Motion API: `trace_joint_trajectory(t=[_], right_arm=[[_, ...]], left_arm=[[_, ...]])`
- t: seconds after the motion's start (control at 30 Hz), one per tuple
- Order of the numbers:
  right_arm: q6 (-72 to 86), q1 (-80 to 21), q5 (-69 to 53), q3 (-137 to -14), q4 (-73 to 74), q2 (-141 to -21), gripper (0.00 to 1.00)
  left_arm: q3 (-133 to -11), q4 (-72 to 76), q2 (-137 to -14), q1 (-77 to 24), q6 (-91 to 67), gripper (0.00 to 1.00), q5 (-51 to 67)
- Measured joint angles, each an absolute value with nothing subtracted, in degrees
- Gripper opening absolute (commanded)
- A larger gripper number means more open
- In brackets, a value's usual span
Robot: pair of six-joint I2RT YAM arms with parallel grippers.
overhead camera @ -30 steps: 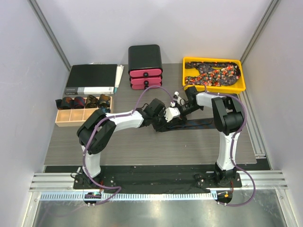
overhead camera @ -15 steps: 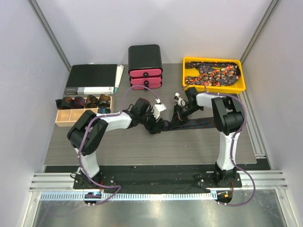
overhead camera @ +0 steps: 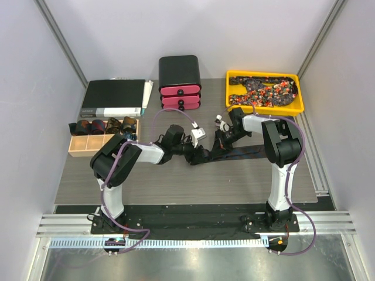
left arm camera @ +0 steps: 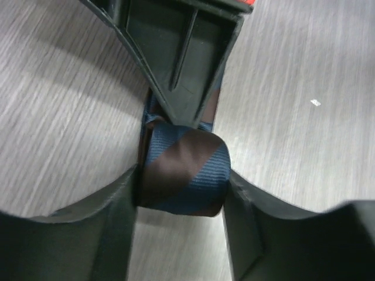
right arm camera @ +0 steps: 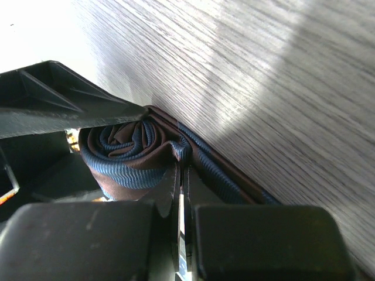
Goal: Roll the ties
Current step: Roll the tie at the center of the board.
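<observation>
A blue-and-brown striped tie (overhead camera: pixel 252 153) lies across the table's middle, its left end wound into a roll (left arm camera: pixel 187 158). My left gripper (left arm camera: pixel 181 178) straddles that roll, one finger (left arm camera: pixel 117 205) pressed against each flat end. From behind the roll, my right gripper (right arm camera: pixel 180 170) is shut, and the tie's fabric (right arm camera: pixel 132 155) puckers right at its tips. In the top view the left gripper (overhead camera: pixel 195 153) and the right gripper (overhead camera: pixel 217 146) meet at the roll.
A yellow tray (overhead camera: pixel 231 99) at the back right holds several speckled ties (overhead camera: pixel 263 91). Behind the grippers stands a black box with pink drawers (overhead camera: pixel 180 82). At the left lie a black binder (overhead camera: pixel 114 96) and a wooden box (overhead camera: pixel 102 143) with rolled ties (overhead camera: pixel 96 126).
My left gripper has turned almost on the spot and its jaws have widened to span the roll. The right gripper has closed fully and stayed where it was.
</observation>
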State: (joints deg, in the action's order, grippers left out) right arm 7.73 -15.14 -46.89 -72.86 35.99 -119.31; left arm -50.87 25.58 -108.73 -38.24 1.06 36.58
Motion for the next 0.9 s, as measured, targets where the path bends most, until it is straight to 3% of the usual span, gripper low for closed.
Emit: trace_joint_trajectory(t=[0.07, 0.37, 0.67, 0.83, 0.9], right_arm=[[7.73, -15.16, -46.89, -72.86, 36.01, -119.31, 0.01], [7.73, -15.29, -46.85, -72.88, 36.01, -119.31, 0.01], [8.08, -15.31, -47.09, -72.58, 35.57, -119.28, 0.01], [8.8, -15.31, -47.18, -72.44, 35.31, -119.28, 0.01], [9.06, -15.29, -47.24, -72.34, 35.16, -119.28, 0.01]], left_arm=[[-51.09, 25.96, -109.43, -38.48, 2.46, 0.44, 35.88], [-53.36, 23.29, -109.97, -40.66, 6.83, 0.51, 32.64], [-54.39, 25.17, -111.96, -41.43, 6.04, 0.49, 32.12], [-55.86, 25.12, -113.1, -41.85, 5.37, 0.42, 32.12], [-56.58, 24.58, -113.47, -41.95, 5.39, 0.32, 32.03]])
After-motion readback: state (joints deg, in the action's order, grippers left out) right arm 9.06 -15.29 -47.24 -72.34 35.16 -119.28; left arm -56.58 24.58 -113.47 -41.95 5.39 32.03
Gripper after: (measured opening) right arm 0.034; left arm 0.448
